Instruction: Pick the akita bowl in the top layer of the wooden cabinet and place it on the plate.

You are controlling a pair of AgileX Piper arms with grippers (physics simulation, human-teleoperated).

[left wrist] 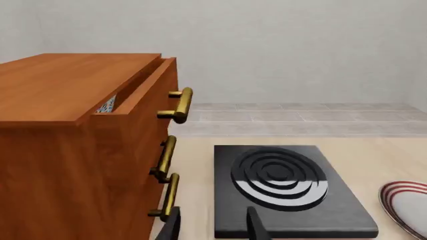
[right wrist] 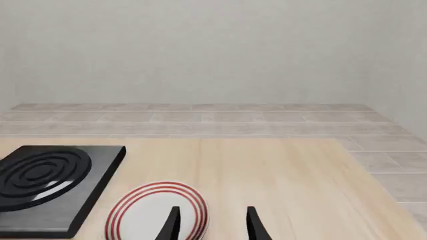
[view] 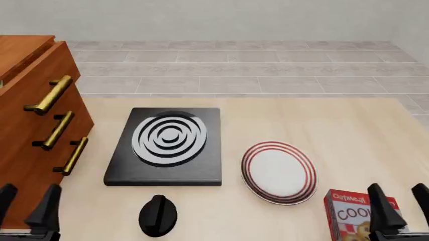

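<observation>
Light wooden table [view: 322, 130] bearing a black stove [view: 168, 146]. Left of stove: wooden cabinet [view: 30, 145]. Right: plate [view: 278, 171]. Near side: black knob [view: 158, 216]; near right of plate, cookie box [view: 352, 218].

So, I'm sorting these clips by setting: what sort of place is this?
Probably a simulated kitchen-style tabletop, not a real room. A black stove with white rings, a red-rimmed plate and a cookie box sit on a pale wooden table, with a wooden cabinet alongside.
</observation>
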